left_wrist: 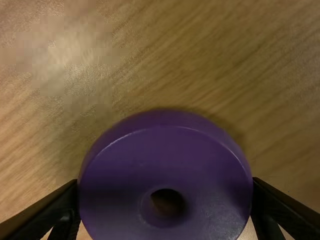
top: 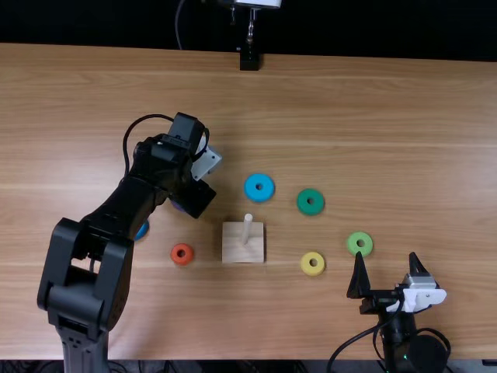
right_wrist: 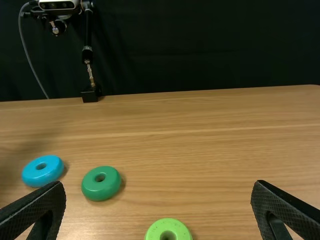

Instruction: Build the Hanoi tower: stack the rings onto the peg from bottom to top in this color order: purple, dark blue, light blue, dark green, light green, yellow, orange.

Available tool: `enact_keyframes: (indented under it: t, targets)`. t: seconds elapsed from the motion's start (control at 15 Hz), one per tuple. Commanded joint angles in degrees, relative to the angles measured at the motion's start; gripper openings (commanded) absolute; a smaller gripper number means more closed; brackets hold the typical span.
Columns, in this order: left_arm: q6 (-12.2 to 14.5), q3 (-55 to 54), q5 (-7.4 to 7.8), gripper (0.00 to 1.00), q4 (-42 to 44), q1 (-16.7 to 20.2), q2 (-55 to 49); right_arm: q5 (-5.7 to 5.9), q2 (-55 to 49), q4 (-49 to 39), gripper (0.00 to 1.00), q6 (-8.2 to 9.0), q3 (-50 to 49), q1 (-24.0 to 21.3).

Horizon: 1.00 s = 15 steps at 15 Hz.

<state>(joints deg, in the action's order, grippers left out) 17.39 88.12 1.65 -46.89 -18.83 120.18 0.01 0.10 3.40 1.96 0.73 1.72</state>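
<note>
left pincer (top: 194, 196) holding purple ring (left_wrist: 165, 150) | right pincer (top: 386, 255) wide, toward surface's (top: 349, 101) near-right corner | peg (top: 247, 225) well inside edges

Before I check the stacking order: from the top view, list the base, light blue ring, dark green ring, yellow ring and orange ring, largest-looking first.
1. Base
2. Light blue ring
3. Dark green ring
4. Yellow ring and orange ring, smallest; too alike to rank.
</note>
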Motion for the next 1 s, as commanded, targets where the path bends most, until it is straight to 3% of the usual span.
enact_keyframes:
  t: [0.0,0.47,0.6,0.67,0.93]
  targets:
    - [1.3,2.1,-0.7,0.0,-1.5,-0.9,-4.4,-0.12,-0.1,1.1,1.0,0.15,-0.6,-0.4]
    - [0.9,8.8,-0.6,0.0,-18.8,-1.2,-15.0,-0.12,-0.1,1.1,1.0,0.15,-0.6,-0.4]
    - [0.6,11.4,-0.28,0.0,-23.5,-4.0,-16.0,-0.12,-0.1,1.1,1.0,0.15,-0.6,-0.4]
    - [-0.3,13.3,-0.07,0.0,-25.4,-5.4,-16.1,-0.12,-0.1,1.1,1.0,0.15,-0.6,-0.4]
    - [-8.2,21.0,0.56,0.0,-30.5,-10.3,-16.2,-0.12,-0.1,1.1,1.0,0.15,-0.6,-0.4]
